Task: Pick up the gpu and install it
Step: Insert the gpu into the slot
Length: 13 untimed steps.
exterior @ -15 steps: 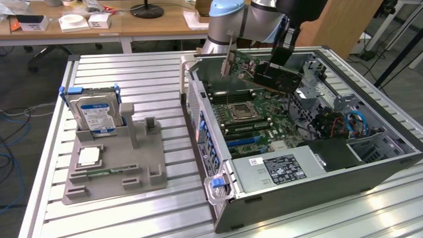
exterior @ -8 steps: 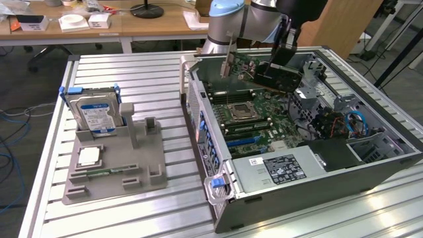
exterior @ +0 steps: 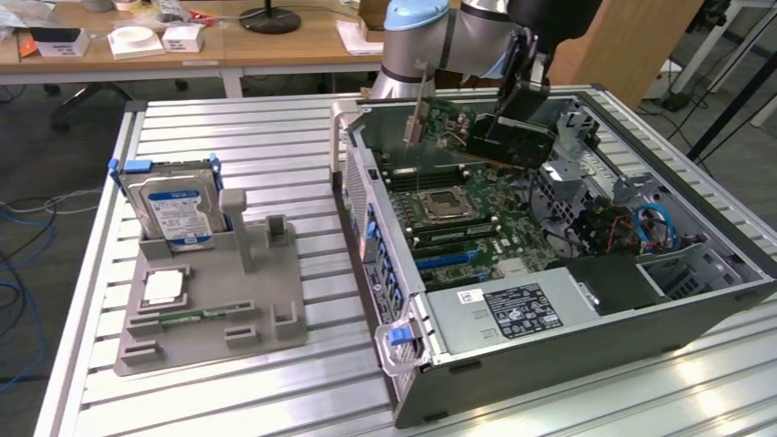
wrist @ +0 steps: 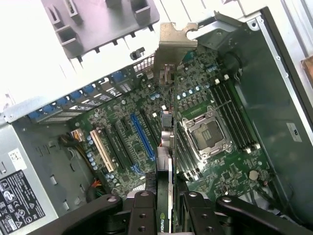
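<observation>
Tool first: we see its two dark fingers clamped on the gpu, one on each face, with the card edge-on between them. The card's grey metal bracket points away from the tool, toward the case's slotted rear wall. In the exterior view the tool hangs from the arm over the far end of the open computer case, and the gpu is held tilted above the motherboard, raised off it and not seated in any slot.

Below the card in the wrist view lie the long blue slot on one side and the processor socket on the other, with the memory slots beyond the socket. Against the case's slotted rear wall we note the power supply with its black label, and nearer the front end blue cables looped by the drive bays.

Well apart, at the exterior view's left, a grey fixture stands on the slatted tabletop. It holds the hard drive upright and a small green memory stick standing on its long edge.
</observation>
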Each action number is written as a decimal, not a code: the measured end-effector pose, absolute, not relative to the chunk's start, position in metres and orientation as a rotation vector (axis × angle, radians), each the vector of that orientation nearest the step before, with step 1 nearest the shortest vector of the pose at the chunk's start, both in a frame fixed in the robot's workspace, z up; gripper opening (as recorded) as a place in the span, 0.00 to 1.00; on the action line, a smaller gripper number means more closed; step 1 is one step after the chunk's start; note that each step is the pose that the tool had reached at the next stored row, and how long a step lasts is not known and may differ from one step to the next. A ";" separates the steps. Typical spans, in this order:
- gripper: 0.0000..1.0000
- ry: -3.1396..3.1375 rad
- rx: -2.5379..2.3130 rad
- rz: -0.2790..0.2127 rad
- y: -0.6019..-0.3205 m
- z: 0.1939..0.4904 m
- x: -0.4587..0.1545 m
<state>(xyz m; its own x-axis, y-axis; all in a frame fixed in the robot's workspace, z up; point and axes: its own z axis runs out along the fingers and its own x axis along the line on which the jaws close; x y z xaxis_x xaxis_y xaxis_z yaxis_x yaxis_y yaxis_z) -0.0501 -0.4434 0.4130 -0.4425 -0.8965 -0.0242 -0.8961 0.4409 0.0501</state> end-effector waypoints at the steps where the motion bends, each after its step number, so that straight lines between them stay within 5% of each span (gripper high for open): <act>1: 0.26 -2.655 1.666 -0.087 -0.443 0.413 -0.050; 13: 0.26 -2.592 1.759 -0.086 -0.443 0.413 -0.047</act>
